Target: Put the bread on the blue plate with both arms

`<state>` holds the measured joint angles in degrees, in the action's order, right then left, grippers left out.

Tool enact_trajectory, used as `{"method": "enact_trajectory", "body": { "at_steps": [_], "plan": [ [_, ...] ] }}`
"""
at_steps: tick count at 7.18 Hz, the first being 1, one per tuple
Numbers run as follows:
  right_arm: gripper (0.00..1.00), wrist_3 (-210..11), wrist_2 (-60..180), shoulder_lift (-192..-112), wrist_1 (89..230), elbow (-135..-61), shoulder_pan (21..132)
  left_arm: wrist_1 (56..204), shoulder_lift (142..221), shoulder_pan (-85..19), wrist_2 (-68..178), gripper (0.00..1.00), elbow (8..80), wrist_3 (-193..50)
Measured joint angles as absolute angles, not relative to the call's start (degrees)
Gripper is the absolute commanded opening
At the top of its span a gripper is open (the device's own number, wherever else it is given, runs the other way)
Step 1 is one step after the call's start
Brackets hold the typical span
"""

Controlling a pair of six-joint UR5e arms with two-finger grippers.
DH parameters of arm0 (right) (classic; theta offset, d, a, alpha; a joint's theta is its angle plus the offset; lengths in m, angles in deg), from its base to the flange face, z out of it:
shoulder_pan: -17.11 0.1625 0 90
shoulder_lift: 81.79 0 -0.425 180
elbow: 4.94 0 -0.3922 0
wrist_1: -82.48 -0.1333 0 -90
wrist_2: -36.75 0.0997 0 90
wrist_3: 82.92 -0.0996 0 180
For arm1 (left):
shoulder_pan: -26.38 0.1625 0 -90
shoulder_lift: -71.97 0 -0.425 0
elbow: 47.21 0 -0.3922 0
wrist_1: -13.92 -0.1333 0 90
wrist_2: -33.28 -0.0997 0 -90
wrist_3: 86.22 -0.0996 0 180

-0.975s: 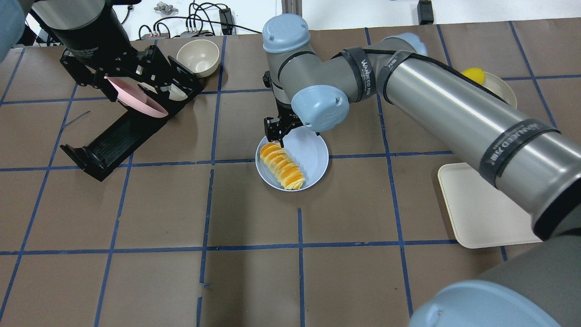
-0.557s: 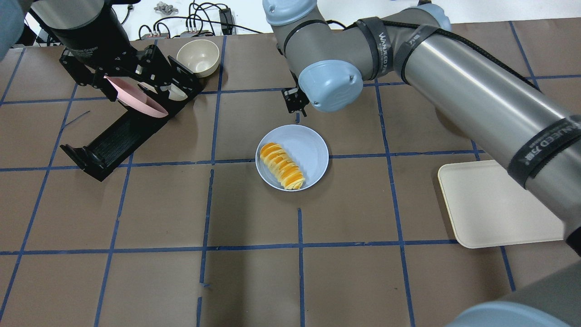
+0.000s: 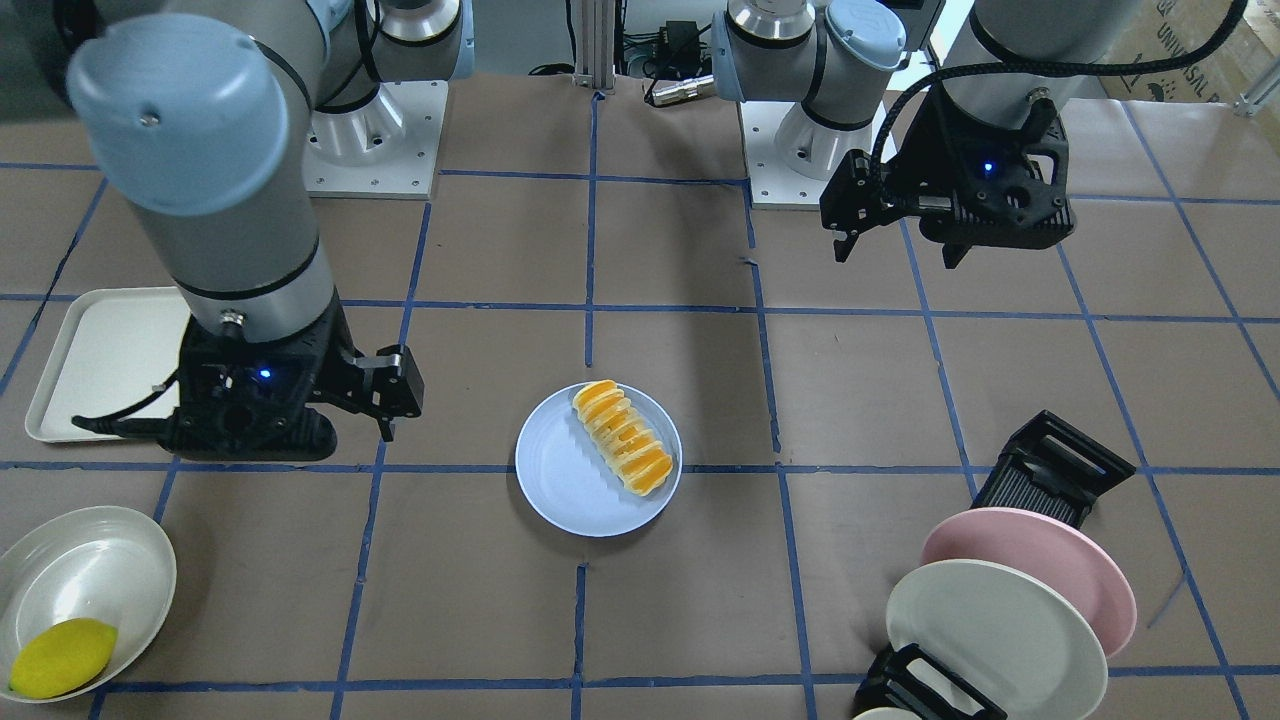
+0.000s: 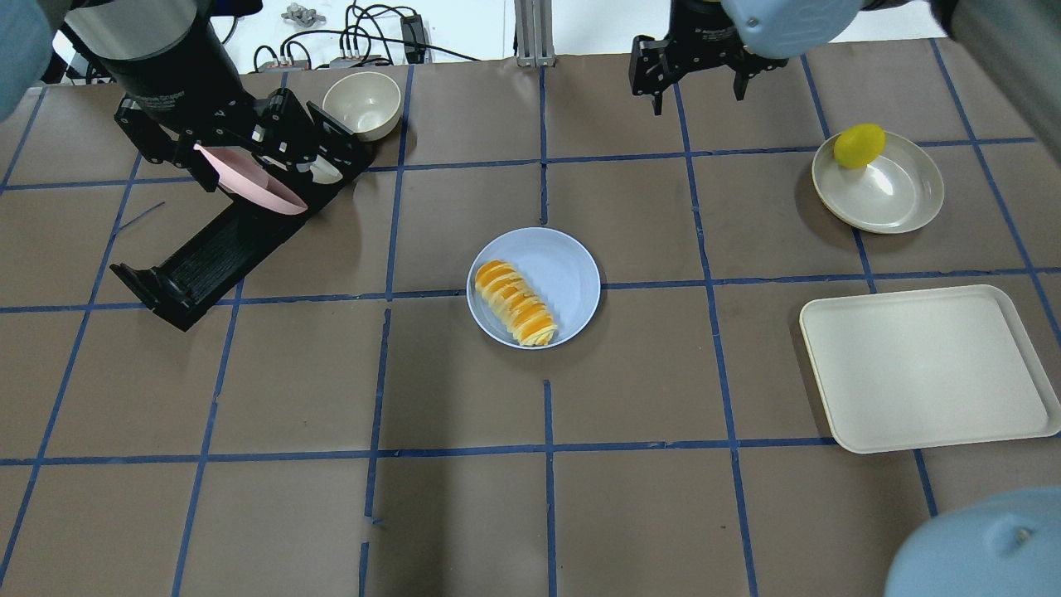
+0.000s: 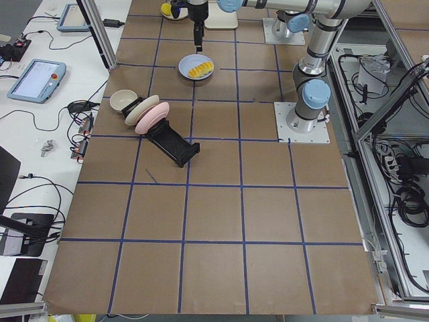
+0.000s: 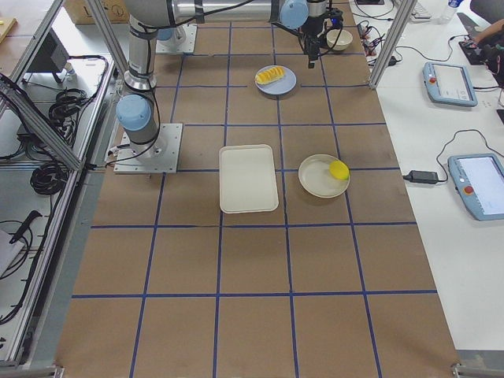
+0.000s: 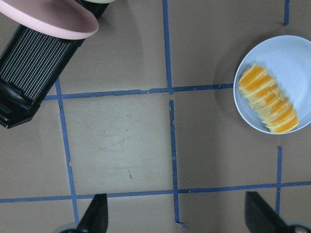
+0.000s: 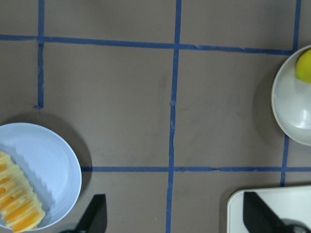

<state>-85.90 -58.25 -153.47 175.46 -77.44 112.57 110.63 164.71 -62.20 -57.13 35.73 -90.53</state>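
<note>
The bread (image 4: pixel 514 303), a ridged cream and orange loaf, lies on the left half of the blue plate (image 4: pixel 564 265) at the table's middle. It also shows in the front view, the bread (image 3: pixel 622 437) on the plate (image 3: pixel 565 490). My right gripper (image 4: pixel 696 98) is open and empty, raised beyond the plate to the far right. The right wrist view (image 8: pixel 175 216) shows the plate at its lower left. My left gripper (image 3: pixel 895 252) is open and empty, high above the bare table. The left wrist view (image 7: pixel 177 216) shows the bread (image 7: pixel 269 104) at its right.
A black dish rack (image 4: pixel 207 249) at the far left holds a pink plate (image 4: pixel 257 189) and a cream plate (image 3: pixel 1000 640). A cream bowl (image 4: pixel 362 104) stands behind it. A lemon (image 4: pixel 859 145) lies in a cream-white plate (image 4: pixel 899 195). A cream tray (image 4: pixel 924 369) lies at the right.
My right gripper has drawn away from the plate, up and to the far right, empty. The bread stays on the blue plate. The left arm has barely moved.
</note>
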Motion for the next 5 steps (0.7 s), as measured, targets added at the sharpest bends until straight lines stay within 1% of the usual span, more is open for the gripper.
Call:
{"method": "enact_trajectory", "body": {
  "at_steps": [2,5],
  "plan": [
    [0.95,-85.4,-56.2,-159.1,168.1,-78.9,111.0,110.7,164.7,-62.2,-57.1,1.00,35.8,-90.5],
    [0.97,-84.7,-55.9,-167.9,164.3,-85.8,110.9,110.7,165.0,-62.2,-57.1,1.00,35.5,-90.5]
  ]
}}
